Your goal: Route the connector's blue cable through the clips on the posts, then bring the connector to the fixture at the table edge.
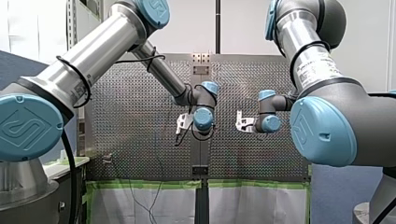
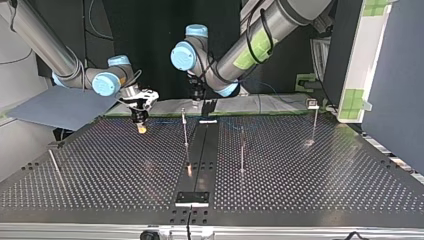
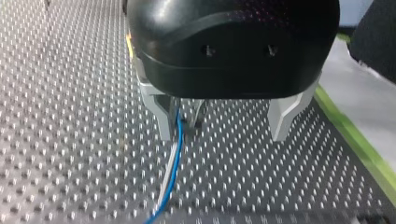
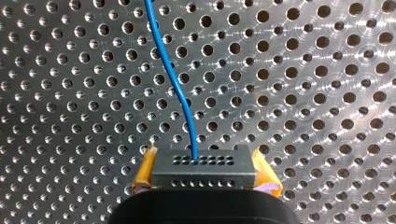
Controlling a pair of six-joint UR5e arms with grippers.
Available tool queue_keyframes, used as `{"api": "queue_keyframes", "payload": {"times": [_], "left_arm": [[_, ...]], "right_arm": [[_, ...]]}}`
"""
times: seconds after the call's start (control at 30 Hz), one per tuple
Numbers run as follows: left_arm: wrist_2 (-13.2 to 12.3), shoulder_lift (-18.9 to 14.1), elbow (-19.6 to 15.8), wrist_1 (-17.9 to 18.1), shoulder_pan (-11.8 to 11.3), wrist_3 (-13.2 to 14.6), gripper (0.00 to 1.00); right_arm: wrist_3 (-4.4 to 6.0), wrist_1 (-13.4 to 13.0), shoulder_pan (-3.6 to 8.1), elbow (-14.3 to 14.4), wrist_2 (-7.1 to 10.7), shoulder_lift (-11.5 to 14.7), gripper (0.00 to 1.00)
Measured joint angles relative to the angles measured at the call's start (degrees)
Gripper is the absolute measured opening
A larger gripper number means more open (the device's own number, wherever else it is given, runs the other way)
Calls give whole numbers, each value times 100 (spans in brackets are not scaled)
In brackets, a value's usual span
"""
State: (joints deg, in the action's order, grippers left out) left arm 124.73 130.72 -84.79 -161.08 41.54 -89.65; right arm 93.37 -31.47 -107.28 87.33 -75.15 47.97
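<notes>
In the right wrist view my right gripper [image 4: 204, 179] is shut on a grey connector [image 4: 203, 165], with yellow pads [image 4: 144, 173] on both its sides. A blue cable [image 4: 175, 79] leaves the connector and runs ahead over the perforated table. In the top view this gripper [image 2: 139, 119] hangs just above the table at the far left. My left gripper [image 3: 223, 135] stands open over the table; the blue cable [image 3: 174, 158] passes close beside one metal finger [image 3: 163, 119], next to a thin post [image 3: 194, 119], and is not pinched. In the top view my left gripper [image 2: 196, 98] is at the far edge.
Thin upright posts stand on the table in the top view: one in the middle [image 2: 185, 127], one right of it [image 2: 242, 152], one far right [image 2: 314, 122], one leaning at the left [image 2: 54, 165]. A dark centre strip ends in a small bracket [image 2: 192, 197] at the near edge.
</notes>
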Motion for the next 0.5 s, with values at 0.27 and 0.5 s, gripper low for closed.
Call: {"api": "queue_keyframes", "payload": {"times": [0.27, 0.5], "left_arm": [[-142, 0, 0, 42, 123, -109, 100], [-155, 0, 0, 180, 155, -233, 100]], "right_arm": [[5, 0, -9, 1, 0, 1, 0], [14, -3, -16, 1, 0, 0, 0]]}}
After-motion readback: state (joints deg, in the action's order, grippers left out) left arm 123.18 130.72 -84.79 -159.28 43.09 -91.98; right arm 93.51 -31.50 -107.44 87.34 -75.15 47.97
